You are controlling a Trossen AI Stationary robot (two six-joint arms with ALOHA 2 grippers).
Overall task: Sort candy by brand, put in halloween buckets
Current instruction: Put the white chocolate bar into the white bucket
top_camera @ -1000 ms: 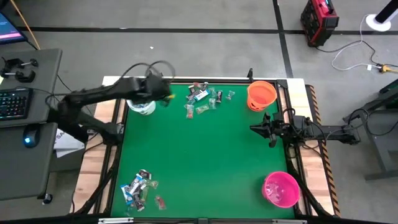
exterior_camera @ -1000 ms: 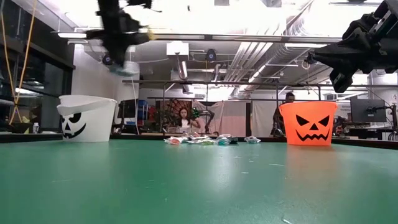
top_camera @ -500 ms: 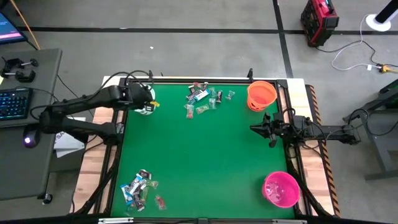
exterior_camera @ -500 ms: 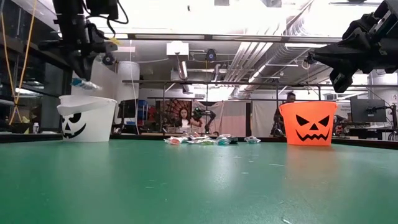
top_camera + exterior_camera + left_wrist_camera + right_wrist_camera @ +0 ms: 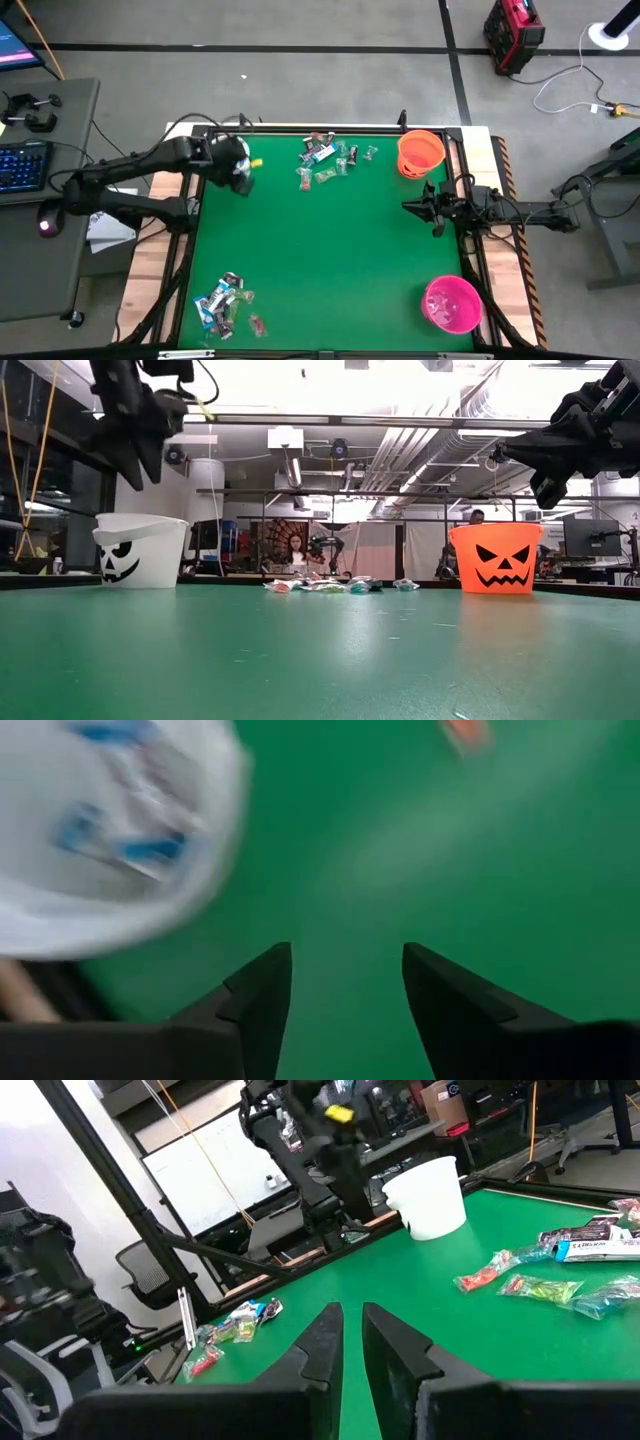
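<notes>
My left gripper (image 5: 240,176) hangs open, with nothing between its fingers (image 5: 345,975), just past the rim of the white halloween bucket (image 5: 140,550). That bucket (image 5: 110,820) stands at the far left and holds blue-and-white candy (image 5: 130,845). More candy lies in one heap at the far middle (image 5: 330,160) and another at the near left (image 5: 225,305). The orange bucket (image 5: 420,152) stands at the far right, the pink bucket (image 5: 452,303) at the near right. My right gripper (image 5: 408,207) waits shut and raised off the table at the right edge (image 5: 352,1330).
The green table (image 5: 330,250) has a bare middle between the two candy heaps. A desk with a keyboard (image 5: 25,165) stands left of the table. People sit in the room beyond the far edge (image 5: 297,552).
My left gripper has carried a blue-and-white candy toward the table's left edge until it was over the white bucket, and has let it go. The candy has dropped out of sight from below the fingers.
</notes>
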